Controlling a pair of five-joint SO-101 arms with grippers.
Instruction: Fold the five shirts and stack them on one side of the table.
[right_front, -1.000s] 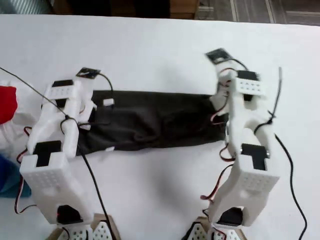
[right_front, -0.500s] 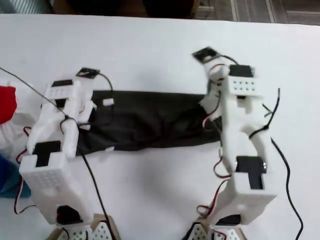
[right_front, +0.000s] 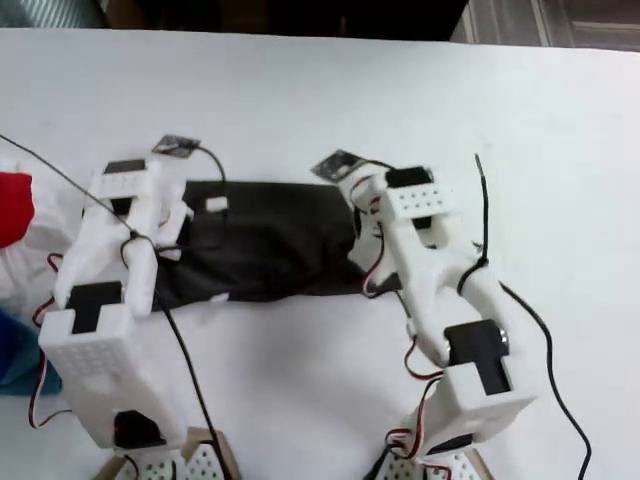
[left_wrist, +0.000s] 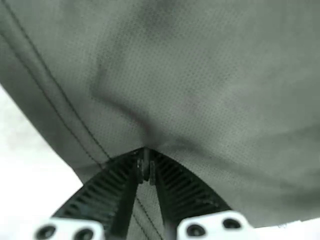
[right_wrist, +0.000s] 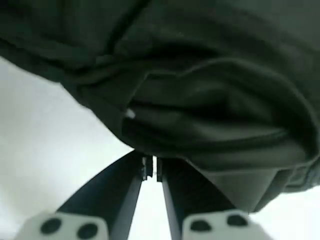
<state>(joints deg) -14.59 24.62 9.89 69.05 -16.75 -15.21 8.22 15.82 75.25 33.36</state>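
A black shirt (right_front: 270, 240), folded into a long strip, lies across the middle of the white table (right_front: 320, 90). My left gripper (right_front: 180, 225) holds the strip's left end; in the left wrist view its fingertips (left_wrist: 145, 170) are shut on the dark fabric (left_wrist: 190, 90). My right gripper (right_front: 362, 235) is over the middle-right of the strip. It is shut on the shirt's right end (right_wrist: 200, 125), which is bunched and doubled over in front of the gripper (right_wrist: 150, 167).
A red cloth (right_front: 12, 205), a white cloth (right_front: 25, 260) and a blue cloth (right_front: 15, 350) lie piled at the table's left edge. Black cables run along both arms. The table's right side (right_front: 570, 200) and far side are bare.
My right arm has swung left, dragging the shirt's right end toward the middle, so the strip looks shorter. The left arm has kept still.
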